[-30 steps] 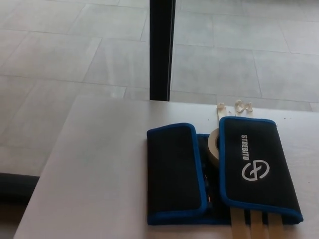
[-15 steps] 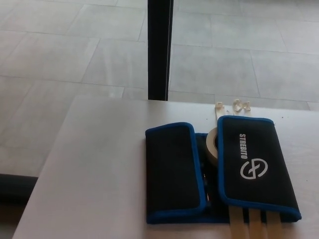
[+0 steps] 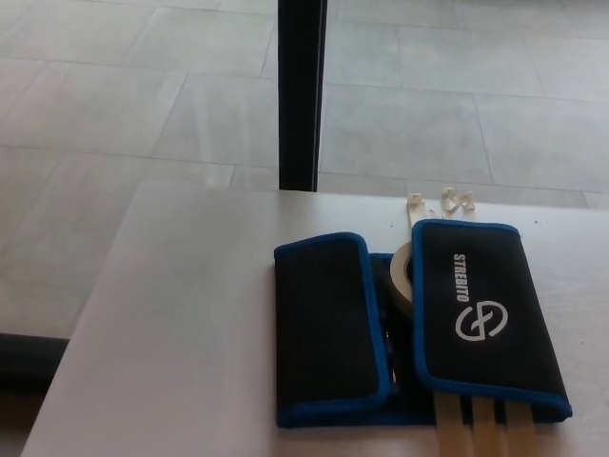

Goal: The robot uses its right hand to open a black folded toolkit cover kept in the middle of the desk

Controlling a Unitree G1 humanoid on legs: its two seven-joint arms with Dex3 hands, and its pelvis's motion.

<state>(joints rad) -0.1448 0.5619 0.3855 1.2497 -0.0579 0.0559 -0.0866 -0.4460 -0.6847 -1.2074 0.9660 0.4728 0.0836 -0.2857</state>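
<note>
kit (image 3: 419, 328): black toolkit cover with blue edging, lying flat on the desk, sitting right of the desk's middle and toward the near edge
left flap (image 3: 325, 328): folded over, plain black, covering the left part of the kit
right flap (image 3: 483, 319): folded over, showing white STREBITO lettering and a round white logo, sitting slightly higher than the left flap
gap: the two flaps are not meeting, a narrow strip of the kit's inside is showing between them
tape (image 3: 403, 279): pale roll lying flat in the gap, peeking out from under the right flap's upper left corner, touching it
strips (image 3: 476, 433): three pale strips sticking out from under the kit's near edge, running off the bottom of the picture
strip ends: curled ends of pale strips sticking out from under the kit's far edge
desk (image 3: 181, 324): light grey top, left half lying bare
post (image 3: 300, 95): dark upright standing behind the desk's far edge, against the tiled floor (image 3: 114, 105)
left hand: not showing anywhere, so its fingers cannot be told
right hand: not showing anywhere, nothing is touching or holding the kit
kit vs hands: no hand to place it against, the cover is lying untouched and not yet opened
</note>
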